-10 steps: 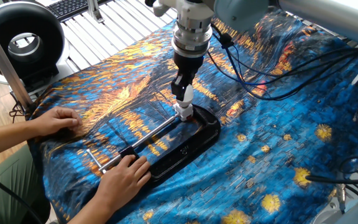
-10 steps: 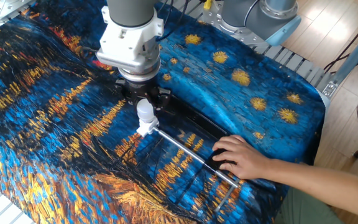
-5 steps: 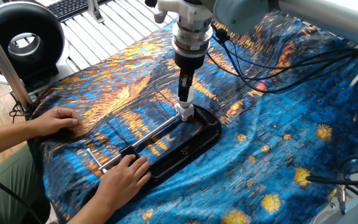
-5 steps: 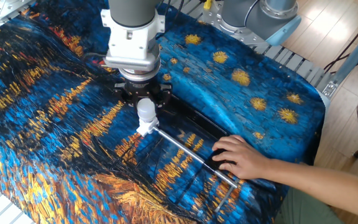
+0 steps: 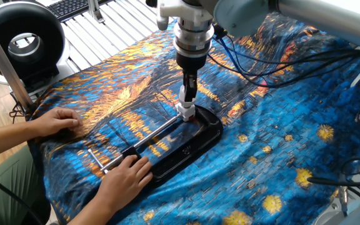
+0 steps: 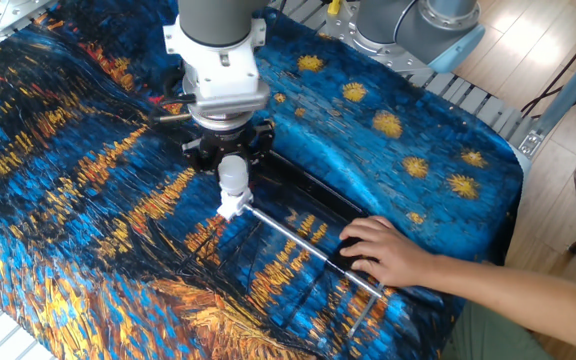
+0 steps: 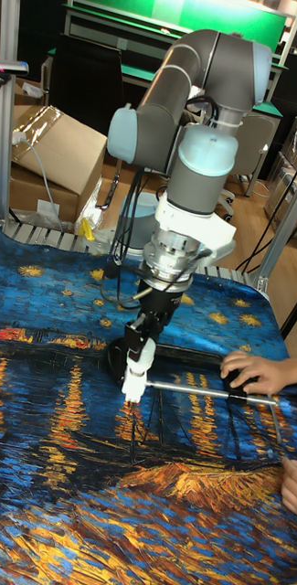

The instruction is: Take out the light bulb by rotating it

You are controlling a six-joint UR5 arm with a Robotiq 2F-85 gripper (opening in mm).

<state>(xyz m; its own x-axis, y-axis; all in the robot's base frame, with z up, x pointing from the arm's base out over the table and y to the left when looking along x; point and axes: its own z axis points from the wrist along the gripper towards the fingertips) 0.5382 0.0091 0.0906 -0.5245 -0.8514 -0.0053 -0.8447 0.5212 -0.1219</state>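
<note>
The small white light bulb [image 5: 185, 101] [image 6: 233, 177] [image 7: 138, 355] stands upright in a short white socket [image 5: 185, 113] [image 6: 229, 206] at the end of a metal rod [image 5: 150, 134]. The rod is fixed to a black base [image 5: 200, 141] on the painted cloth. My gripper [image 5: 189, 92] [image 6: 232, 164] [image 7: 144, 340] comes straight down from above, its dark fingers shut on the bulb's upper part. The bulb's top shows between the fingers. A person's hand [image 5: 127, 175] [image 6: 386, 250] presses the base down at the rod's other end.
The person's other hand [image 5: 57, 119] rests on the cloth at the left edge. Cables [image 5: 280, 70] trail over the cloth behind the arm. A black ring-shaped device [image 5: 21, 41] stands at the back left. My own arm's base [image 6: 418, 25] sits at the table's far edge.
My wrist has turned about its vertical axis while staying over the bulb; the fingers now show edge-on in one fixed view. The hands, rod and base have not moved.
</note>
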